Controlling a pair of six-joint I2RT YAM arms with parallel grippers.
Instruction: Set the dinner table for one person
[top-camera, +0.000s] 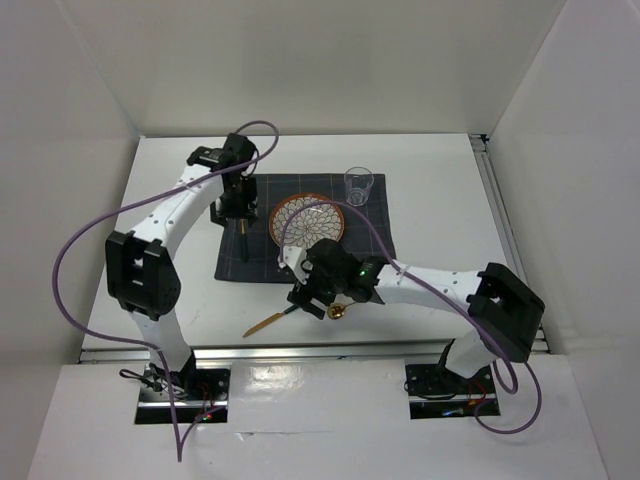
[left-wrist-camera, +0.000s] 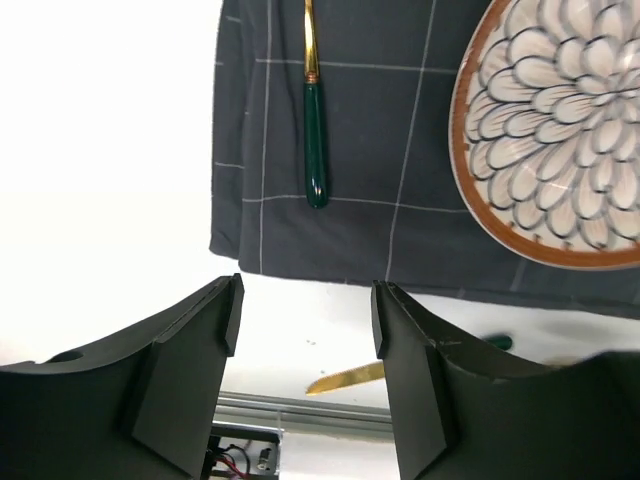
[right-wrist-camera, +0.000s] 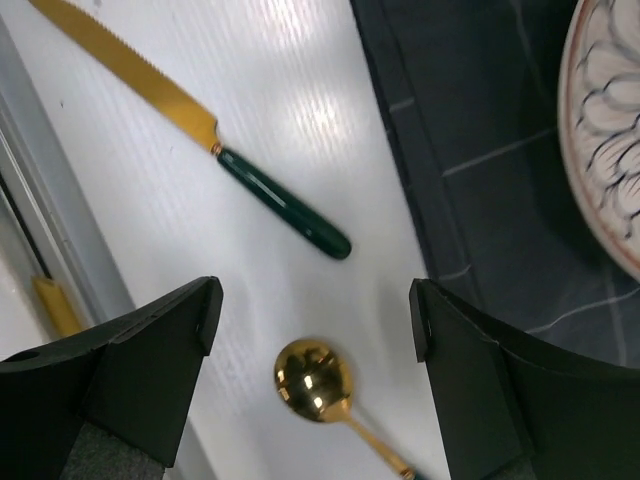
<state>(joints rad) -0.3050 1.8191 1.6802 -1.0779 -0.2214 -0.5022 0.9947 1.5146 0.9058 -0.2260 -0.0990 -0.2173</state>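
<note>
The white dinner table (top-camera: 430, 170) carries a dark grey checked placemat (top-camera: 370, 235). On the mat lie a flower-patterned plate (top-camera: 308, 218), a clear glass (top-camera: 358, 186) and a gold utensil with a green handle (left-wrist-camera: 315, 150), its head out of view. A gold knife with a green handle (right-wrist-camera: 200, 150) and a gold spoon (right-wrist-camera: 313, 380) lie on the bare table in front of the mat. My left gripper (left-wrist-camera: 305, 320) is open and empty above the mat's left part. My right gripper (right-wrist-camera: 315, 320) is open and empty above the end of the knife's handle.
A silver rail (top-camera: 300, 352) runs along the table's near edge, close to the knife tip (top-camera: 250, 331). White walls enclose the table at the back and both sides. The left arm's purple cable (top-camera: 75, 250) loops out to the left.
</note>
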